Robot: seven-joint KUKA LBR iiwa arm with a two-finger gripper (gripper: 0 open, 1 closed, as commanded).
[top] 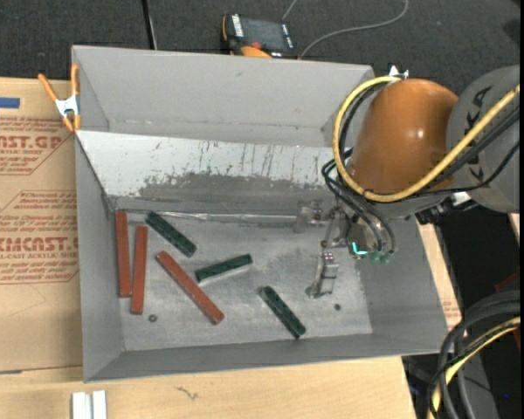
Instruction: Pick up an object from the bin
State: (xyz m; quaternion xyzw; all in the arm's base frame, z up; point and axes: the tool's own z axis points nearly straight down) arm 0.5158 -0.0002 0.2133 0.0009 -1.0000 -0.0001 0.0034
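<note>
Gripper (321, 285) over bare bin floor (271, 264), right wall (395, 308) near, green bar (282, 311) beside

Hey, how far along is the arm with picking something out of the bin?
Done: the gripper sits low inside the bin, near its right side. In hand: nothing visibly; the nearest thing, a dark green stick, lies apart from it on the floor. Left: grasp and lift one; the red sticks and the other green sticks lie further left.
</note>
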